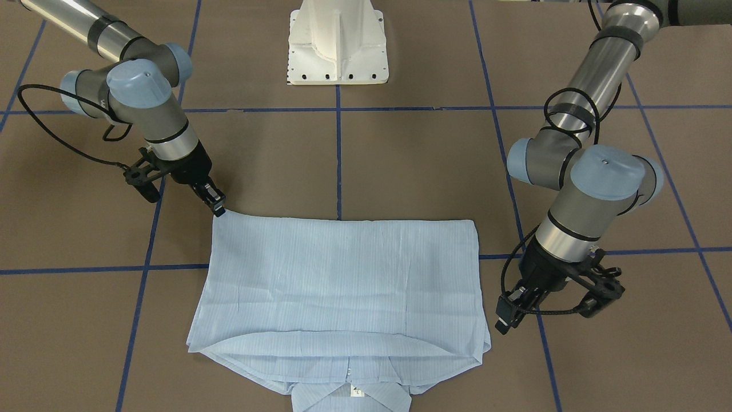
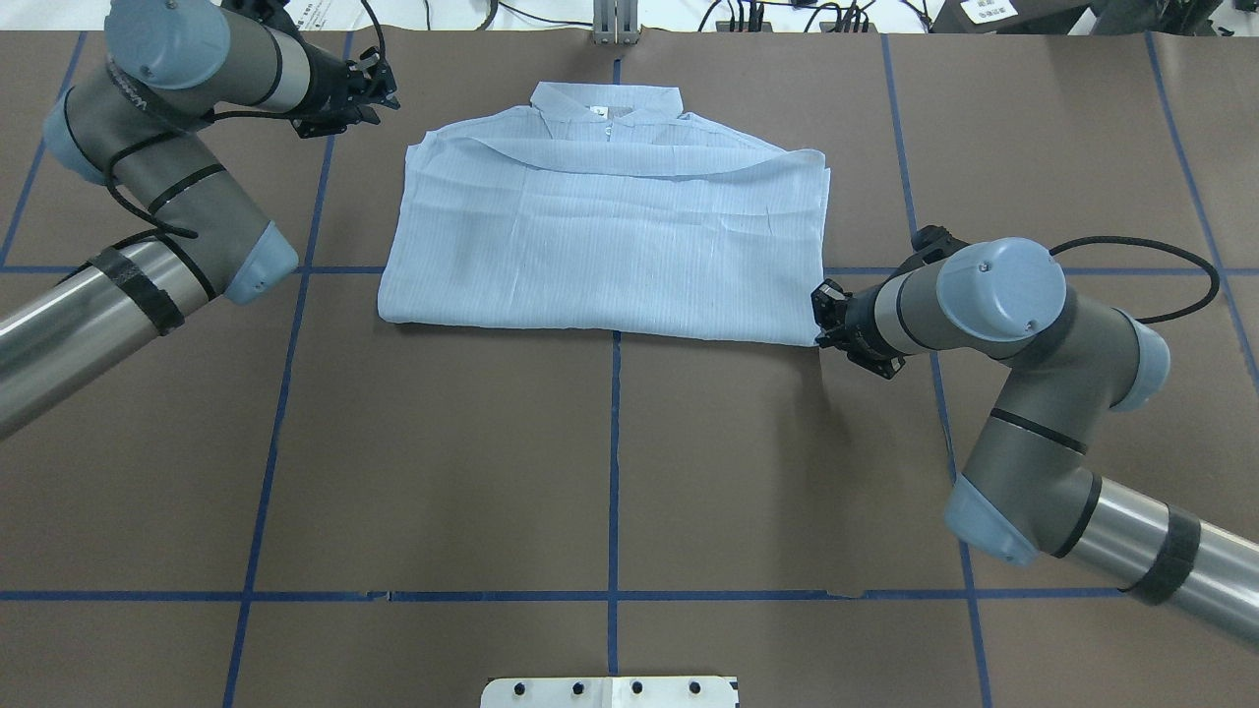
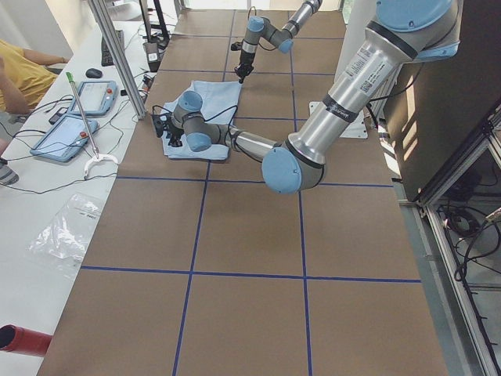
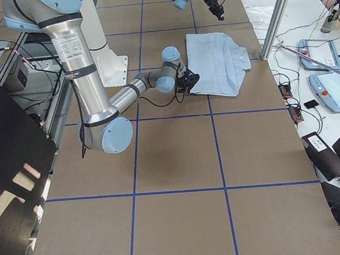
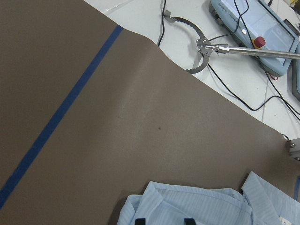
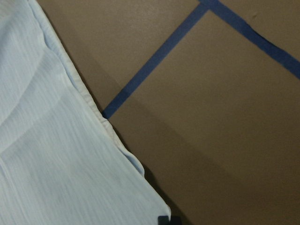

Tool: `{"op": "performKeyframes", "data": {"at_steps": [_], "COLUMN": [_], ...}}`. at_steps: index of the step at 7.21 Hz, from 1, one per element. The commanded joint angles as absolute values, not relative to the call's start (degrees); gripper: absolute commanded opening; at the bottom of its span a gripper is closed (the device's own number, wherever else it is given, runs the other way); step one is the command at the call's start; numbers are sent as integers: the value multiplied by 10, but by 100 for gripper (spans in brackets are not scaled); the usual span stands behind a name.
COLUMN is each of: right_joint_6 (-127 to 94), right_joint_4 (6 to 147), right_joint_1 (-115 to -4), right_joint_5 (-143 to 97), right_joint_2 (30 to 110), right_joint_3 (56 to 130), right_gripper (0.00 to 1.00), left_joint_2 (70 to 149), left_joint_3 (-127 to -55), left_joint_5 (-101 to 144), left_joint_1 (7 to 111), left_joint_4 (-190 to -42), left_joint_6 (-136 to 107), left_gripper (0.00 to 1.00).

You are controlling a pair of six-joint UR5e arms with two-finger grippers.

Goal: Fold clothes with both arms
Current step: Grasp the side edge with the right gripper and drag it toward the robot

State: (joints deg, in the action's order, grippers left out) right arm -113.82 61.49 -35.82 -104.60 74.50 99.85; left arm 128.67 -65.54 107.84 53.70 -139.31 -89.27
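Observation:
The light-blue striped shirt (image 1: pixel 343 274) lies folded flat on the brown table, collar toward the operators' side; it also shows in the overhead view (image 2: pixel 610 236). My right gripper (image 1: pixel 219 210) is low at the shirt's corner nearest the robot (image 2: pixel 818 317). In the right wrist view (image 6: pixel 168 219) its fingertips sit close together right at the tip of that corner (image 6: pixel 56 154), shut on it. My left gripper (image 1: pixel 504 323) is open beside the shirt's shoulder corner by the collar (image 2: pixel 382 90). In the left wrist view its fingertips (image 5: pixel 139 221) stand apart with shirt cloth (image 5: pixel 187 206) below them.
The white pedestal base (image 1: pixel 338 43) stands at the robot's side of the table. Blue tape lines (image 2: pixel 615 462) cross the brown surface. Beyond the table's far edge lie a metal grabber tool (image 5: pixel 201 47), cables and teach pendants (image 5: pixel 253 23). A person in yellow (image 3: pixel 16 78) sits there.

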Motion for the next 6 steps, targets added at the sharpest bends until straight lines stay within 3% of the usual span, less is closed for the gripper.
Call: {"op": "performKeyframes", "data": {"at_steps": [1, 4, 6], "right_joint_6": [-1156, -1183, -1192], "right_joint_4": [623, 674, 673], "right_joint_1": [-350, -308, -298], "right_joint_5": [-1081, -1236, -1412], "right_joint_2": [815, 886, 928], "right_joint_3": [1096, 1219, 1252], "right_gripper": [0, 0, 0], "left_joint_2": [1286, 1259, 1229], "left_joint_3": [-665, -733, -782], "left_joint_5": [1078, 1111, 1151], "left_joint_1": [537, 533, 532], "left_joint_4": [-1393, -1380, -1380], "left_joint_6": [-896, -925, -934], "left_gripper": [39, 39, 39]}}
